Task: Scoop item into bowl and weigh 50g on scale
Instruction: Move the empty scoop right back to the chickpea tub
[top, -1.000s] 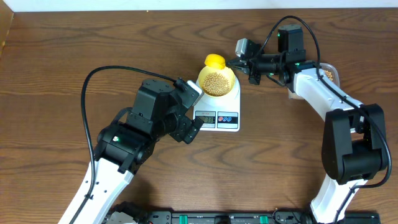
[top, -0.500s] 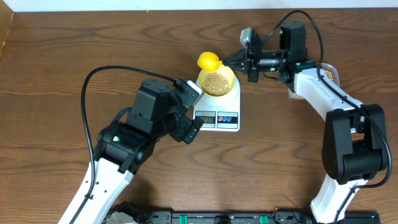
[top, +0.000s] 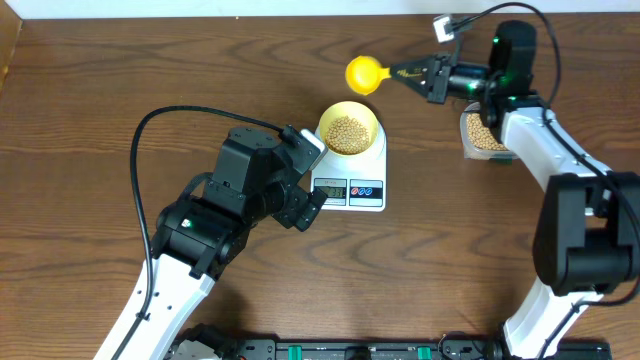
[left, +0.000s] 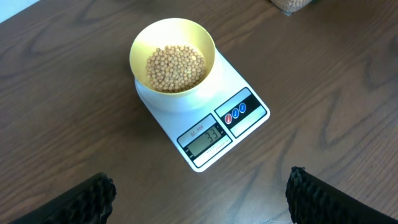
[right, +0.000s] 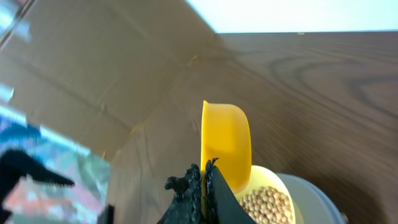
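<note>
The left wrist view shows the scale's (left: 239, 78) display, reading 33, with the pale bowl (left: 138, 53) of beans (left: 176, 67) on its platform and the left fingers (left: 81, 199) spread wide above the tabletop (left: 62, 112). Overhead, the right fingers (top: 425, 73) pinch the yellow scoop's (top: 364, 72) handle. The scoop, at the bowl's rim a moment ago, now hangs well apart from it, and the clear tub (top: 466, 138) is uncovered.

Overhead: straight down, whole table (top: 100, 80). Left wrist: near, down onto scale (left: 230, 84), bowl (left: 140, 50). Right wrist: apparently sideways; bowl shared.
</note>
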